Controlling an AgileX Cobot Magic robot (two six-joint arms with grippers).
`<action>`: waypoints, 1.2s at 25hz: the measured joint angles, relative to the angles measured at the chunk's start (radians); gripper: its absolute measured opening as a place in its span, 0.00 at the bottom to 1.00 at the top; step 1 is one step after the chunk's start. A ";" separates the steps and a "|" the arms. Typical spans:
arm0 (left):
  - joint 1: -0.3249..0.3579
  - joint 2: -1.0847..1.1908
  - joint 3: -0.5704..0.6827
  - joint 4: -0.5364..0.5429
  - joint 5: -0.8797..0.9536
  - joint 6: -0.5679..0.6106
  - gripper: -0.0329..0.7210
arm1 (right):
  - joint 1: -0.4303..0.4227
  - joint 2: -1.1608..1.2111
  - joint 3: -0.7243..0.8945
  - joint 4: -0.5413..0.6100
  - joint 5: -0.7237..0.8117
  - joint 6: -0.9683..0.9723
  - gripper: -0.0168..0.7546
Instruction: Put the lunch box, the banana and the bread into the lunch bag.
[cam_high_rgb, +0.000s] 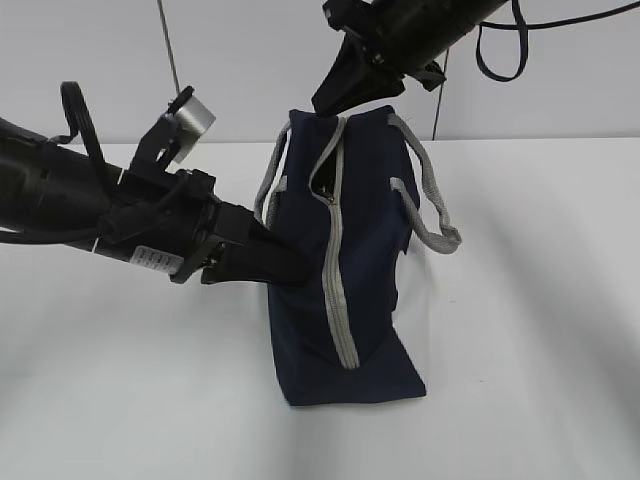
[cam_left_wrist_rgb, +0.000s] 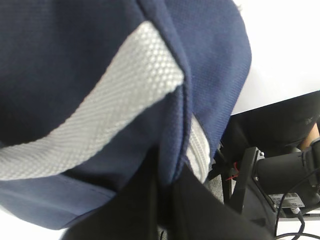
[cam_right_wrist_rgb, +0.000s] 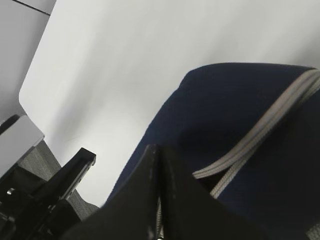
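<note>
So the boxy navy-blue fabric lunch bag (cam_high_rgb: 350, 270) sits mid-table, grey zipper nearly shut. The left gripper (cam_high_rgb: 290, 268) is pinching its side fabric, and the right gripper (cam_high_rgb: 330, 100) is closed tight at its far top end.

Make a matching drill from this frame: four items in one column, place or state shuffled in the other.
Items:
1. boxy navy-blue fabric lunch bag
2. grey webbing handle loop
3. left pincer
4. right pincer

Place or state:
A. shut, at the bag's far top end
B. hangs off the bag's right side
C. shut, pressed at the bag's left side
D. stands on the white table

Pairs: 1-D, 2-B, 3-C, 4-A
</note>
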 joint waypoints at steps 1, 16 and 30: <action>0.000 0.000 0.000 0.000 0.000 0.000 0.05 | 0.000 0.000 -0.006 0.000 -0.001 0.000 0.00; 0.000 0.000 0.000 0.017 0.000 0.000 0.05 | 0.000 0.027 -0.009 -0.072 -0.006 0.100 0.22; 0.000 0.000 0.000 0.019 -0.002 0.000 0.05 | 0.065 0.056 0.019 -0.110 -0.006 0.172 0.51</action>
